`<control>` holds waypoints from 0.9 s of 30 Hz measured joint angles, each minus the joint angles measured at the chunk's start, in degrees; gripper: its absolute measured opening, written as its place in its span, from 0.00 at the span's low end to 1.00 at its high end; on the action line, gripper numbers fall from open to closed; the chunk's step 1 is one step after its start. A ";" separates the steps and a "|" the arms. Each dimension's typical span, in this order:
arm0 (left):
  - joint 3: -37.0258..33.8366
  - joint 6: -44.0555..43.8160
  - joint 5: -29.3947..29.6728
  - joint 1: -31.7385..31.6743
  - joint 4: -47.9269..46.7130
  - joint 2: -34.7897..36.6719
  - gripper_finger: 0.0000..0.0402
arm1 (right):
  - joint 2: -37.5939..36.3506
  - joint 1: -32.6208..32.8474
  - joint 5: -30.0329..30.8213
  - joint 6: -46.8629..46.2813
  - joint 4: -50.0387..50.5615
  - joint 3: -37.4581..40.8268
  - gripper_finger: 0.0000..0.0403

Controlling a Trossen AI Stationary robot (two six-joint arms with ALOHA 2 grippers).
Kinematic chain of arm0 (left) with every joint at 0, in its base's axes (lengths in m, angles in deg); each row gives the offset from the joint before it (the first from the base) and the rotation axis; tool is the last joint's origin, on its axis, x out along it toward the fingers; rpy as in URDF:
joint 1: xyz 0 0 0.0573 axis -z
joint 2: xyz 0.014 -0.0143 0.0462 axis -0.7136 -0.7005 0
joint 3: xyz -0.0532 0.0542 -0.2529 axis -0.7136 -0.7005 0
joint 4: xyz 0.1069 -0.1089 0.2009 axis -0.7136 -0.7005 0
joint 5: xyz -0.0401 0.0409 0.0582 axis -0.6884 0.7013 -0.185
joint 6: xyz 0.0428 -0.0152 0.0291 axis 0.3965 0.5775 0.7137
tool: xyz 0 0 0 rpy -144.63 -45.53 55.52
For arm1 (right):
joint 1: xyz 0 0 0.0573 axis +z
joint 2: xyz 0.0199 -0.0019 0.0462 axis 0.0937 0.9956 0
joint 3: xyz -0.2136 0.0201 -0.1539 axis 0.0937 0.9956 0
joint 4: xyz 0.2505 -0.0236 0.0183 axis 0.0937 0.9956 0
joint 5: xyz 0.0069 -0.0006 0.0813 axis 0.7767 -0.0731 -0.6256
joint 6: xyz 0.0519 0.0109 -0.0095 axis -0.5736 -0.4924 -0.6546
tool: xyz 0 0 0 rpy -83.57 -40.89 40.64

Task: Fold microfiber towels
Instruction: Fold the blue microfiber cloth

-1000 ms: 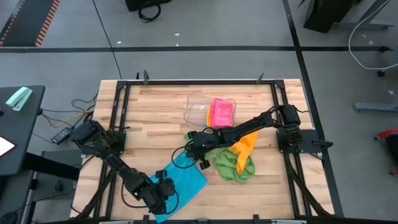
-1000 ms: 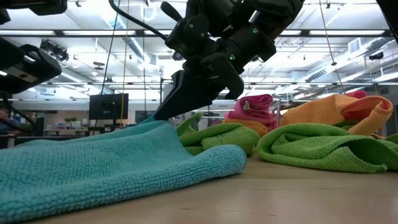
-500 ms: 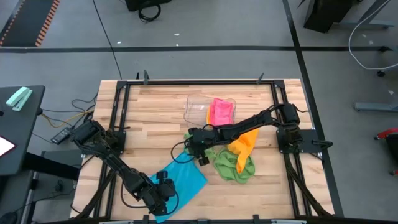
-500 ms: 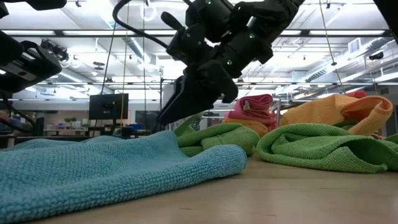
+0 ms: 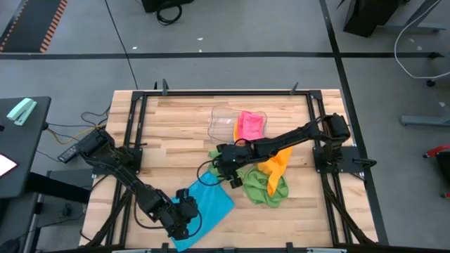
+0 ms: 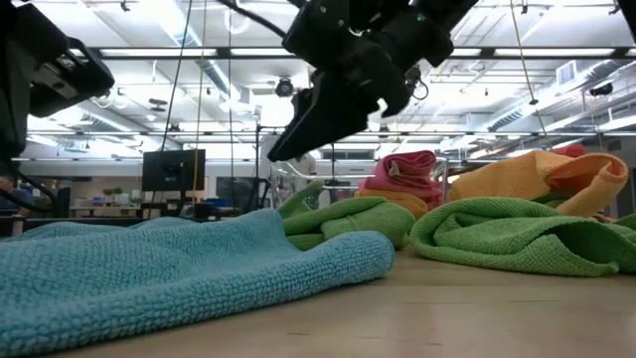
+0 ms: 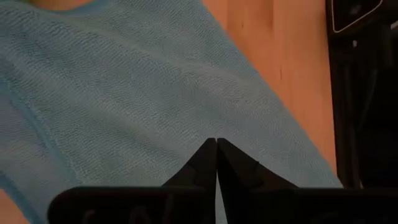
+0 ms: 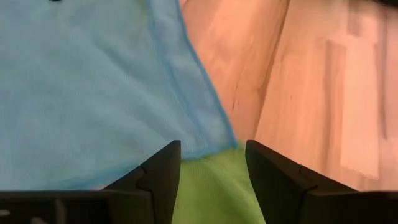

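Note:
A blue towel (image 5: 211, 200) lies spread on the wooden table near its front edge, also seen in the low view (image 6: 149, 268). My left gripper (image 5: 186, 211) hangs shut just over its near part (image 7: 124, 74), nothing showing between the fingers (image 7: 216, 146). My right gripper (image 5: 219, 171) stands open above the blue towel's far corner (image 8: 211, 134), clear of it (image 6: 298, 134). Beside that corner lies a crumpled green towel (image 5: 266, 186), with an orange towel (image 5: 276, 163) behind it. A pink towel (image 5: 250, 126) rests in a clear tray (image 5: 223, 123).
The black frame rails (image 5: 133, 140) run along the table's left and right sides. Bare wood lies at the far left of the table (image 5: 176, 133) and to the right of the green towel (image 5: 309, 204). Cables lie off the table's left edge (image 5: 84, 119).
My right gripper has opened, let go of the blue towel's far corner and risen away from it. That corner, held raised a second ago, has dropped and now lies flat. My left gripper has risen a little and stays shut.

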 joint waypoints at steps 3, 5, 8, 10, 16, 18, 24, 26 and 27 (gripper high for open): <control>0.00 -0.16 -1.57 -0.02 0.04 0.02 0.03 | 0.00 1.06 -1.48 -0.92 -0.25 0.00 0.47; 0.00 -0.76 -4.59 -0.08 0.02 0.02 0.03 | 0.00 2.15 -2.62 -1.10 -0.36 0.00 0.47; 0.00 -2.90 -10.21 -0.47 -0.20 0.02 0.04 | 0.10 4.10 -2.91 -1.84 -1.99 0.00 0.47; 0.00 -5.10 -13.10 -0.48 -0.26 0.02 0.06 | 0.09 5.72 -2.91 -2.06 -4.18 0.00 0.47; 0.00 -11.25 -18.48 -0.50 -0.66 0.02 0.10 | 0.11 9.90 -2.91 -1.96 -7.13 0.00 0.47; 0.00 -13.09 -18.86 -0.50 -0.67 0.02 0.10 | 0.13 10.67 -2.66 -1.88 -7.24 0.00 0.47; 0.00 -13.72 -19.45 -0.93 -0.66 0.02 0.07 | 0.17 11.18 -2.48 -2.47 -7.33 0.00 0.47; -0.02 -13.77 -21.75 -1.49 -1.37 0.69 0.07 | 0.17 11.24 -2.45 -2.53 -7.40 0.00 0.47; -0.02 -14.11 -23.09 -1.82 -1.73 1.25 0.07 | 0.17 11.29 -2.48 -2.52 -7.51 0.02 0.47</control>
